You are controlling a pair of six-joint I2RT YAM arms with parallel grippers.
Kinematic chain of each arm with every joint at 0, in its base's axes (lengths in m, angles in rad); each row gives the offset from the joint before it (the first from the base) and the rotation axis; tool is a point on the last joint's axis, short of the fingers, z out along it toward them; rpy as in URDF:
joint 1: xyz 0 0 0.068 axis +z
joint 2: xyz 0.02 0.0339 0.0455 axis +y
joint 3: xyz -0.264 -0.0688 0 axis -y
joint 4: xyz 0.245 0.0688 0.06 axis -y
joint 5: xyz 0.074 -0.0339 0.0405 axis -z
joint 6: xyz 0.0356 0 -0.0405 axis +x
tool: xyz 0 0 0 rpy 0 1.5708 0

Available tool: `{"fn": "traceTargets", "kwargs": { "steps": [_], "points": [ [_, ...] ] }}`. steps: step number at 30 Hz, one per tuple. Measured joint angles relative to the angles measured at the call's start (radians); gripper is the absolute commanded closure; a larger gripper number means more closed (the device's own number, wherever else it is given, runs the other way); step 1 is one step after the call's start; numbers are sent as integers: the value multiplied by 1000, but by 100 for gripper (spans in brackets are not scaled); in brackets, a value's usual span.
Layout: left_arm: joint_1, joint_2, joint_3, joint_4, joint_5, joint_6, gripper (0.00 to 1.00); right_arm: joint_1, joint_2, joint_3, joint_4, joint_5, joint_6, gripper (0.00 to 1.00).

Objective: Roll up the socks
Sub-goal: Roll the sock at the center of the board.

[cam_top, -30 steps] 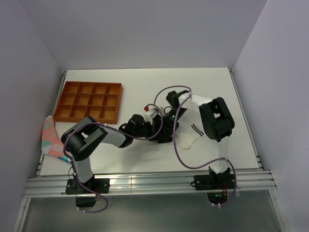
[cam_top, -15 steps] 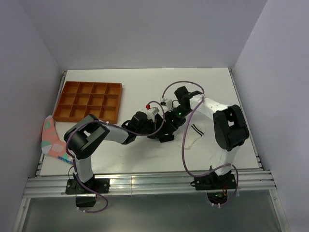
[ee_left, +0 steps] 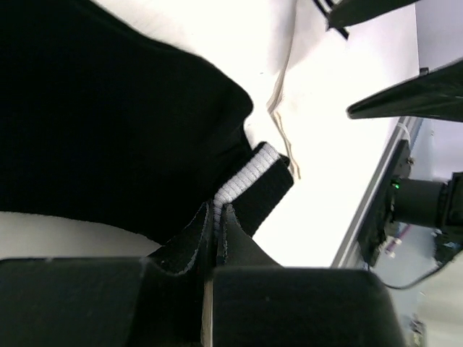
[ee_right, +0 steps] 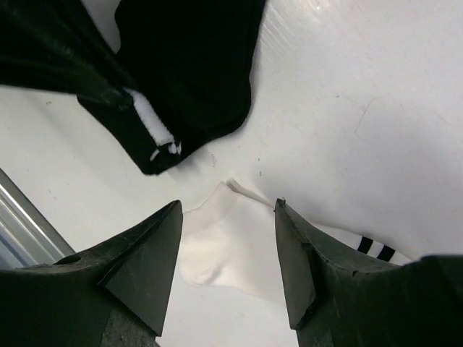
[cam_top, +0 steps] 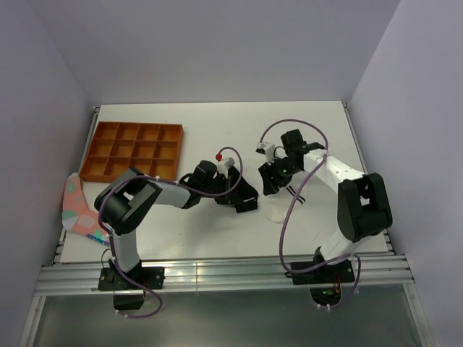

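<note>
The black sock (ee_left: 108, 123) lies bunched on the white table. My left gripper (ee_left: 218, 208) is shut on its cuff, where a white stripe (ee_left: 246, 176) shows between the fingers. In the top view the left gripper (cam_top: 233, 192) sits at the table's middle with the black sock (cam_top: 246, 200) at its tip. The white sock (ee_right: 231, 249) lies flat, with its black cuff stripes (ee_right: 376, 248) at the right. My right gripper (ee_right: 228, 206) is open and empty, above the white sock's toe end. In the top view the right gripper (cam_top: 270, 179) is partly over the white sock (cam_top: 281, 210).
An orange compartment tray (cam_top: 132, 150) stands at the back left. A pink fabric piece with teal patches (cam_top: 76, 208) hangs over the table's left edge. The black sock also shows in the right wrist view (ee_right: 195, 65). A metal rail (cam_top: 217, 271) runs along the near edge.
My right arm has swung right and away from the black sock, now covering part of the white sock. My left gripper has stayed shut on the black sock and hardly moved.
</note>
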Motion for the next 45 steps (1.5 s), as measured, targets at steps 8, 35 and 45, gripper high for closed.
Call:
{"fn": "traceTargets", "kwargs": {
  "steps": [8,35,45],
  "points": [
    [44,23,63,-130,97,4,100,24,-116,-122,85,7,-113,39],
    [57,21,157,-449,188,87,100,436,-262,-325,365,216,-369,35],
    [57,21,157,-456,193,89,100,570,-199,-342,398,302,-395,36]
  ]
}}
